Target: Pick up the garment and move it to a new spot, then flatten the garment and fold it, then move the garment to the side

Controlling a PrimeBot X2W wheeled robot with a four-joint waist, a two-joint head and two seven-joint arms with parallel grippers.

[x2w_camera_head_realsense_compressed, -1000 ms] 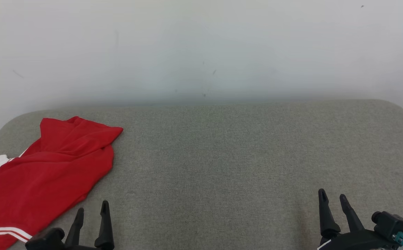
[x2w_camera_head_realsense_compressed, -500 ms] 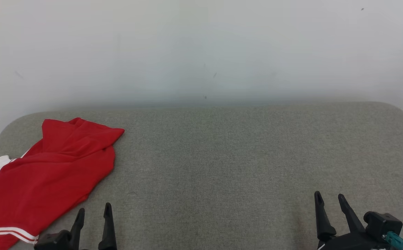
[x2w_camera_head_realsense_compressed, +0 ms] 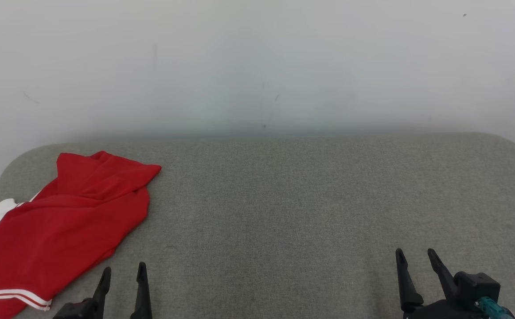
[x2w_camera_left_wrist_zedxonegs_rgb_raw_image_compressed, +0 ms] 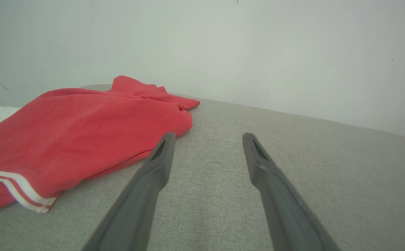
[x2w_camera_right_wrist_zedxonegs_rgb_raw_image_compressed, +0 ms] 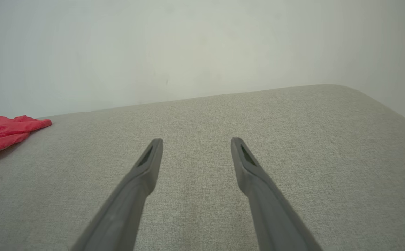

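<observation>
Crumpled red white-striped garment [x2w_camera_head_realsense_compressed: 62, 221] lies untouched on the grey fabric counter [x2w_camera_head_realsense_compressed: 284, 199], so left gripper [x2w_camera_head_realsense_compressed: 123, 267] and right gripper [x2w_camera_head_realsense_compressed: 415, 251] hover, jaws apart, ready.

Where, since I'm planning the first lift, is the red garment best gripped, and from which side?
Probably the right-hand edge of the garment, where folded cloth bulges off the grey surface. Come low from its right with the open left end effector, which sits nearest.
</observation>
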